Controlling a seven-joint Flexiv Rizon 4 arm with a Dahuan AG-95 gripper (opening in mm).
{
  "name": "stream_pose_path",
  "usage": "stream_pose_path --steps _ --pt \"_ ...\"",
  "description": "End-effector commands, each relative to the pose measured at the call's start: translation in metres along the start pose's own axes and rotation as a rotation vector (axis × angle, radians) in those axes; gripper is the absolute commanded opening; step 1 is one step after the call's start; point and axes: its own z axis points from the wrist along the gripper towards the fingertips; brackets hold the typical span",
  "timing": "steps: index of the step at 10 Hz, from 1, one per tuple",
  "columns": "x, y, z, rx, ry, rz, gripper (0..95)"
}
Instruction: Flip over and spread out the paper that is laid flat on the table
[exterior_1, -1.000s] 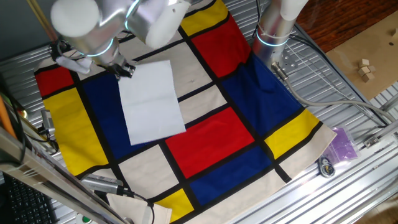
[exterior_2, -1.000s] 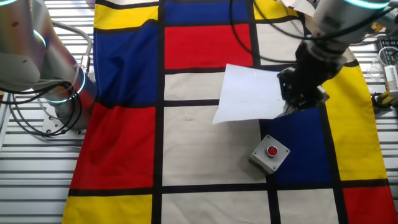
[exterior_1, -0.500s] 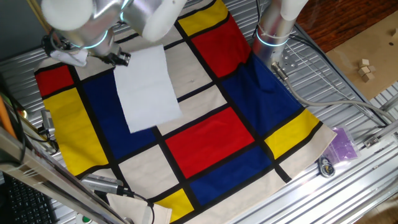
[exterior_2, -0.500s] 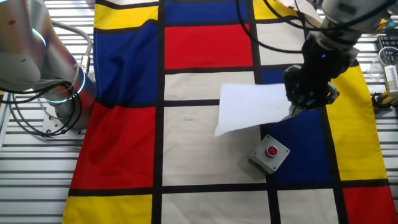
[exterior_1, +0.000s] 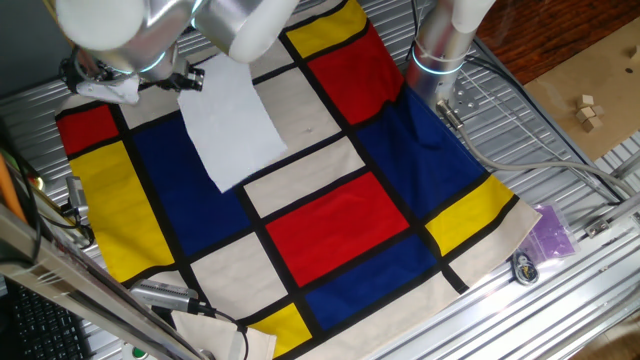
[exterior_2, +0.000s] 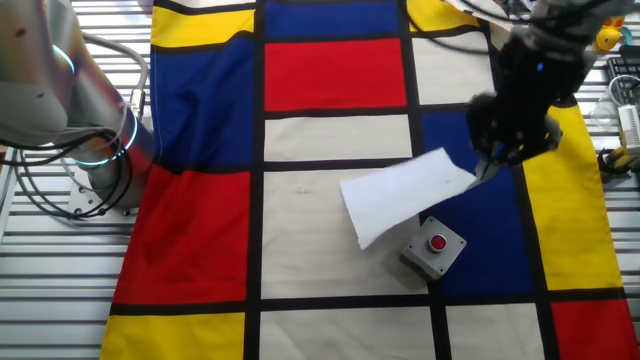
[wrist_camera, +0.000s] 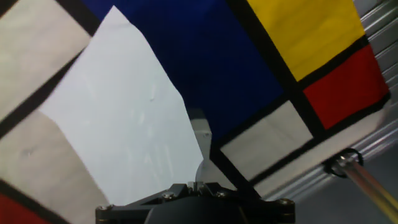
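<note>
The paper (exterior_1: 232, 125) is a white sheet, lifted at one edge, with its far end low over the colour-block cloth on the table (exterior_1: 340, 215). My gripper (exterior_1: 190, 80) is shut on the paper's edge at the back left of that view. In the other fixed view the gripper (exterior_2: 484, 166) holds the paper (exterior_2: 405, 195) by its right corner, and the sheet slopes down to the left. In the hand view the paper (wrist_camera: 118, 118) hangs from the closed fingers (wrist_camera: 199, 134) over blue and cream panels.
A grey box with a red button (exterior_2: 434, 245) sits on the cloth just below the paper. A second arm's base (exterior_2: 95, 135) stands at the cloth's edge, also in the one fixed view (exterior_1: 440, 50). A purple bag (exterior_1: 551, 232) lies on the bare slats.
The gripper has risen and pulled back with the paper's edge. The sheet has tilted more steeply and swung above the cloth, closer to the button box.
</note>
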Motion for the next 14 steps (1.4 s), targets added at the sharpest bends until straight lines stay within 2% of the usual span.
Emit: stream_pose_path --steps 1,2,4,5,9,10,14 --pt "-0.004 0.007 -0.011 -0.065 0.044 0.092 0.0" --pt "-0.006 0.015 -0.017 -0.103 0.054 0.134 0.0" --pt "-0.011 0.025 -0.024 -0.149 0.06 0.177 0.0" --pt "-0.014 0.027 -0.026 -0.195 0.041 0.206 0.0" --pt "-0.024 0.033 -0.028 -0.299 0.0 0.279 0.0" --pt "-0.026 0.035 -0.027 -0.315 -0.005 0.289 0.0" --pt "-0.024 0.038 -0.021 -0.313 -0.005 0.257 0.0"
